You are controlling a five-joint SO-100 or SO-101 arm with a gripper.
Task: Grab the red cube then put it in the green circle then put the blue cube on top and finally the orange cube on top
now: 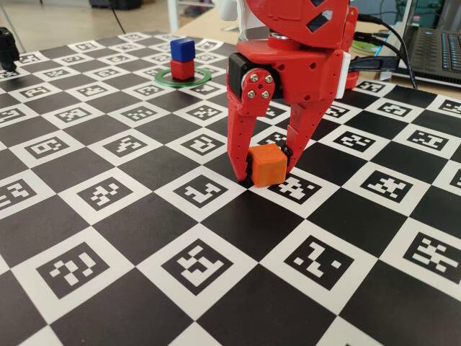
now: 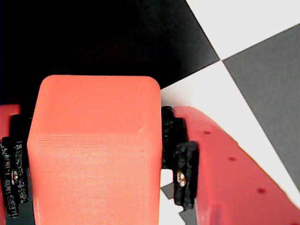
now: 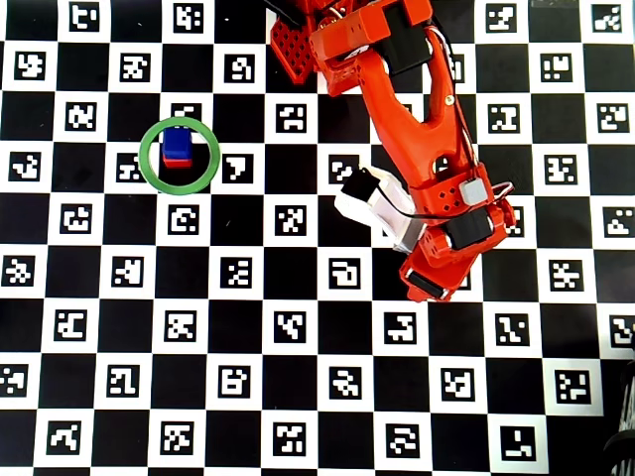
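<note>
Black-white marker checkerboard [image 1: 144, 238]. Red two-finger gripper [image 1: 268, 173] clamps small matte orange cube [image 1: 269, 164] w/ pads both sides, cube at board lvl. Lift straight, keep squeeze; blue cube [image 1: 182, 50] on red cube [image 1: 182, 69] in green ring [image 1: 204, 76] well apart.

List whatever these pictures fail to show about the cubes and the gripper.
- Orange cube: hidden in the overhead view under the gripper.
- Red cube: overhead, nearly covered by the blue cube.
- Wrist view: green circle and stack out of frame; fingers cut off by the edges.
</note>
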